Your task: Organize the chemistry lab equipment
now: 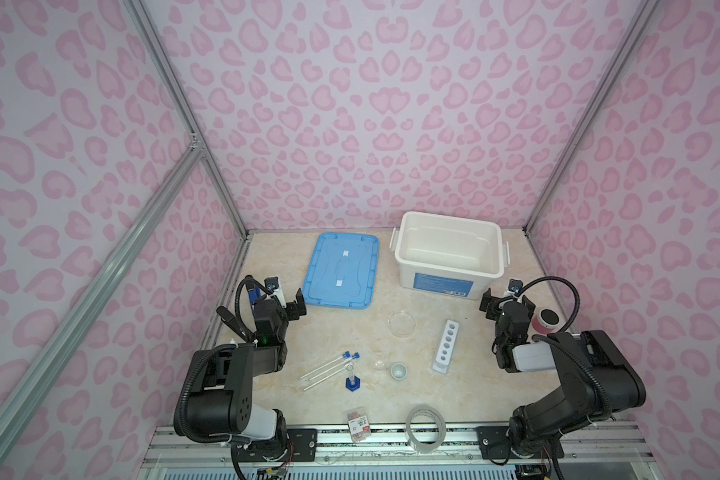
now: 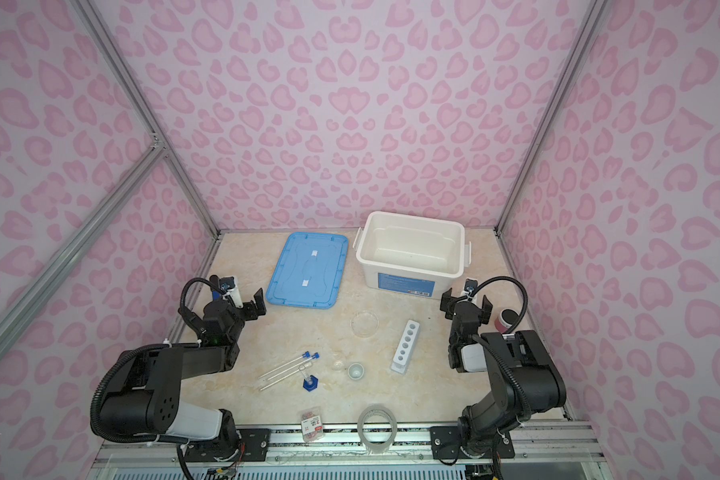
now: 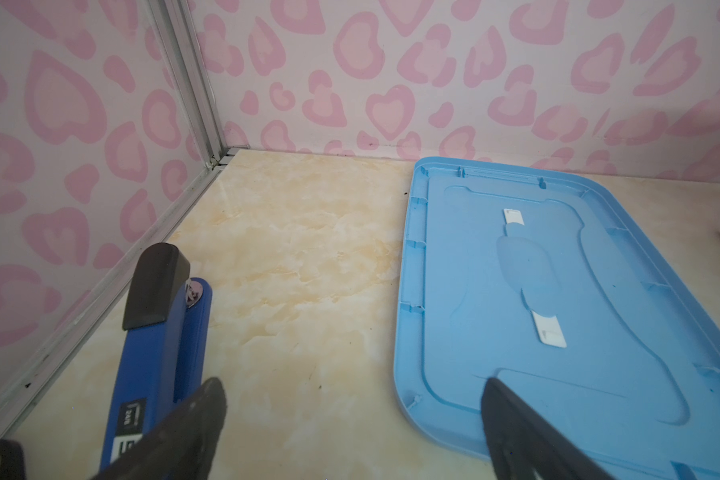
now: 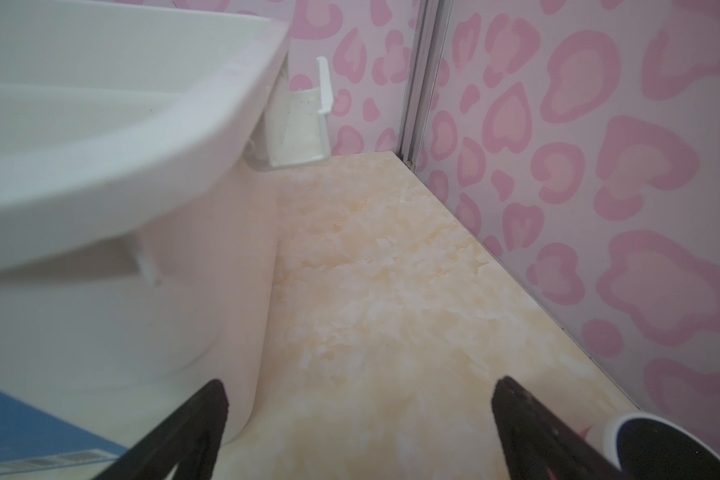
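**Two-arm workcell seen from above and from both wrists.**

The left gripper (image 1: 287, 302) hangs over the far left of the table (image 1: 350, 328). Its jaws are spread wide and grasp nothing. In the left wrist view the jaws frame bare tabletop, between a blue stapler-like tool (image 3: 159, 345) and the blue lid (image 3: 558, 311).

The right gripper (image 1: 506, 305) hangs over the far right of the table, likewise released and holding nothing. In the right wrist view it points past the corner of the white bin (image 4: 121, 137), and a dark-topped pot (image 4: 661, 449) lies just beside one jaw.

In both top views the lid lies flat at the far centre-left, and the open bin stands just to its right.

The lab equipment lies on the table, well apart from both grippers:
- The test tubes (image 1: 329, 368) lie on their sides, side by side, in the near middle. Their blue caps point far and right.
- The cylinder (image 1: 352, 382) stands upright on its blue base at the right end of the tubes. Whether it touches them cannot be told.
- The glass dish (image 1: 380, 365) sits to the right of the cylinder, just beside the white cup (image 1: 399, 370).
- The petri dish (image 1: 403, 323) lies farther back, near the centre.
- The rack (image 1: 447, 343) rests to the right of the petri dish with its holes facing up. Its long side runs from near to far.

At the near edge the tape roll (image 1: 425, 428) lies flat. The packet (image 1: 358, 426) lies to its left.
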